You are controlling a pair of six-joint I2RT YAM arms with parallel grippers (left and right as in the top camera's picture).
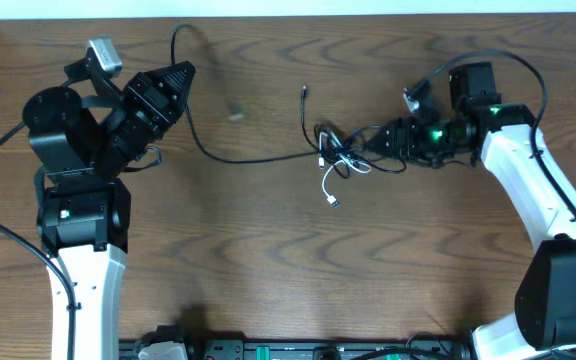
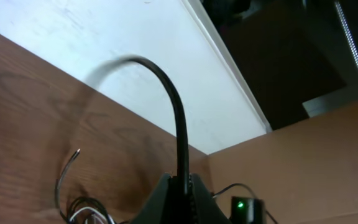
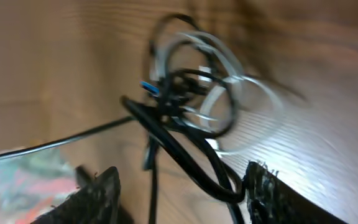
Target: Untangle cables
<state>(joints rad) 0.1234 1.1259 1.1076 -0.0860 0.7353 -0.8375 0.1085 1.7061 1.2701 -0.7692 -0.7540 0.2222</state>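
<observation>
We count two grippers and one knot of cables [image 1: 340,150] on the table [image 1: 268,260]. It holds one white cable [image 1: 332,188] and at least two black ones, the exact number lost in the loops. The knot lies just beside the right gripper [image 3: 182,180], whose fingers stand apart with black loops between them. The long black cable [image 1: 248,158] runs sideways away from the right gripper into the left gripper [image 1: 181,74], which is clamped on it.

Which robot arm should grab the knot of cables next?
Right. The right claw is open right at the tangle. The left claw is far off, shut on one black cable.
</observation>
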